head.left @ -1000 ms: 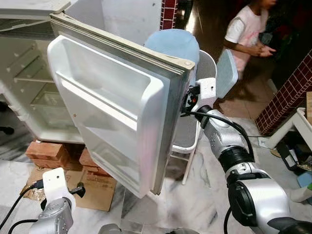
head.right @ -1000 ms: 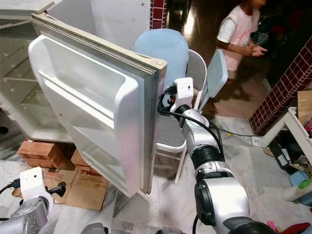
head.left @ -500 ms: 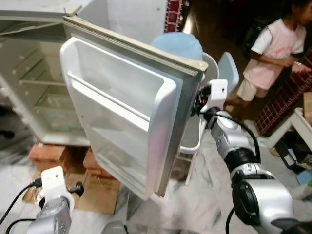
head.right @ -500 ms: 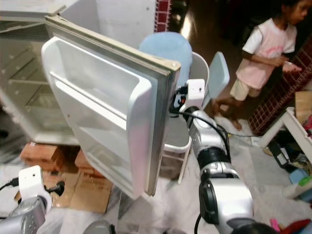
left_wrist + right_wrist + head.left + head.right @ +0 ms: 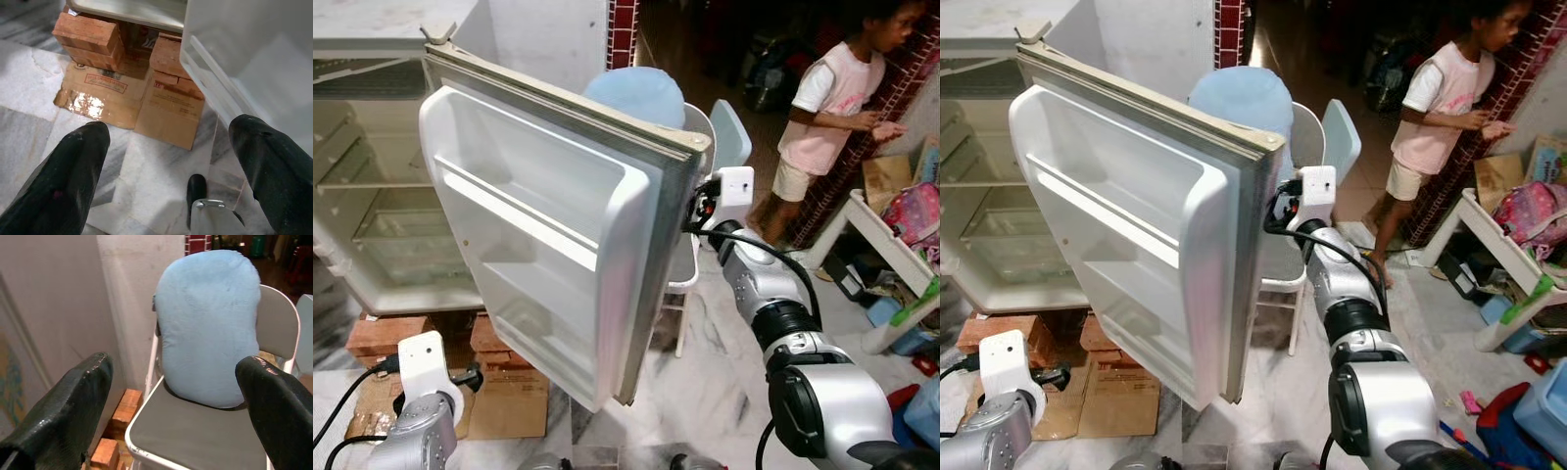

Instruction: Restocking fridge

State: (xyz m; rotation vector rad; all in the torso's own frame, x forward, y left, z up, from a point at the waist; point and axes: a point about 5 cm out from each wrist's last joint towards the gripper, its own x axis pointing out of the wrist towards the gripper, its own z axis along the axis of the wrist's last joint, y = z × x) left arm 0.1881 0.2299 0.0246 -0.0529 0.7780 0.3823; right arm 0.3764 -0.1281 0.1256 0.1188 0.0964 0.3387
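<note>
The white fridge point(image 5: 372, 225) stands open with bare shelves inside. Its door point(image 5: 538, 225) is swung out towards me, and the door shelves hold nothing. My right arm point(image 5: 759, 284) reaches past the door's free edge, with its wrist at the door's outer side. In the right wrist view my right gripper point(image 5: 173, 364) is open, its fingers point(image 5: 73, 406) wide apart, the door's outer face beside one of them. My left gripper point(image 5: 168, 127) hangs low and open above the marble floor, near the door's bottom corner.
A white folding chair point(image 5: 195, 431) with a blue cushion point(image 5: 208, 323) stands just behind the door. Bricks point(image 5: 88, 36) and flattened cardboard point(image 5: 107, 93) lie under the fridge. A person point(image 5: 832, 108) stands at the right, by a white table point(image 5: 891, 245) and a pink bag point(image 5: 911, 211).
The whole picture has shifted, so the camera has moved. The person has walked over to the right. My right arm keeps its place at the door's edge.
</note>
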